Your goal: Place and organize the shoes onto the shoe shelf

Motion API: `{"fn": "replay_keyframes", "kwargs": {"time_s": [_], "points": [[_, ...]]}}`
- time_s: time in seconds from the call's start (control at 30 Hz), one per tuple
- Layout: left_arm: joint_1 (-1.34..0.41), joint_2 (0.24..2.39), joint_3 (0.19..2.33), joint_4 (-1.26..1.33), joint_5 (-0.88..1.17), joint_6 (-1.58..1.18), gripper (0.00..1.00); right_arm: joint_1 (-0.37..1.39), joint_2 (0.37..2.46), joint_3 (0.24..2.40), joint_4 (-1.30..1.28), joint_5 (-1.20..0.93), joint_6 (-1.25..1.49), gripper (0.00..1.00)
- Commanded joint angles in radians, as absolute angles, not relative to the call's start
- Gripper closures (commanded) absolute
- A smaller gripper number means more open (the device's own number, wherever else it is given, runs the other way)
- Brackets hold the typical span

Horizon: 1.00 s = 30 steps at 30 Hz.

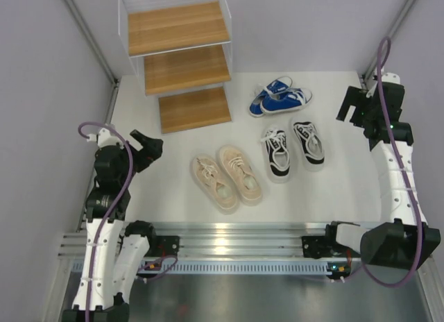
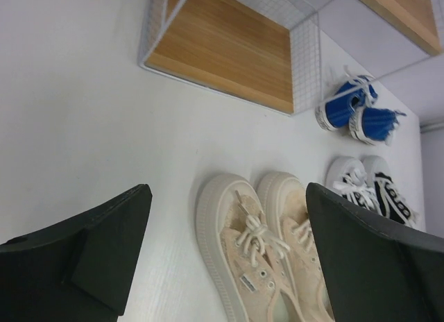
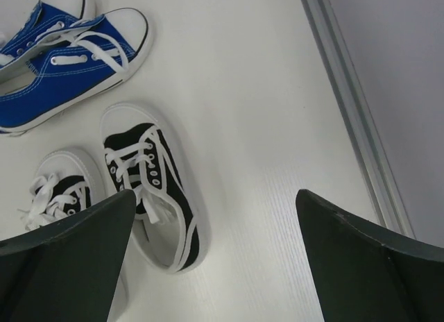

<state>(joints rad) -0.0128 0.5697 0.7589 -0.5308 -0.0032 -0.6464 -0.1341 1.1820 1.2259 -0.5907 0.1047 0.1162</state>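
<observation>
Lying paired on the table [image 1: 333, 190], beige shoes [image 1: 239, 171], black shoes [image 1: 277, 154] and blue shoes [image 1: 286, 99] sit near the shelf [image 1: 184, 69]. The left gripper [image 2: 227, 197] and right gripper [image 3: 215, 197] hover spread wide, empty.

Beige pair [image 1: 227, 176]; black-and-white pair [image 1: 293, 148]; blue pair [image 1: 280, 98] — all beside shoe shelf [image 1: 186, 65].

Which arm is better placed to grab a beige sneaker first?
Left: the left gripper, open, sits beside the beige pair and nearer the shoe shelf; the right gripper, also open, is over by the black-and-white pair.
</observation>
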Motion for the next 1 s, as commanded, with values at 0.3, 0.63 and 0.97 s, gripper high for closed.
{"fn": "replay_keyframes", "kwargs": {"time_s": [0.3,0.63,0.97], "points": [[-0.336,0.728,0.690,-0.489,0.065,-0.889,0.02,-0.077,1.075,1.158,-0.733,-0.654,-0.485,0.01],[-0.902,0.963,0.704,-0.491,-0.416,-1.348,0.05,-0.018,1.158,1.141,-0.954,-0.785,-0.608,0.01],[-1.019,1.060,0.765,-0.624,-0.448,-1.503,0.34,-0.018,1.141,1.065,-0.870,-0.810,-0.557,0.01]]}}
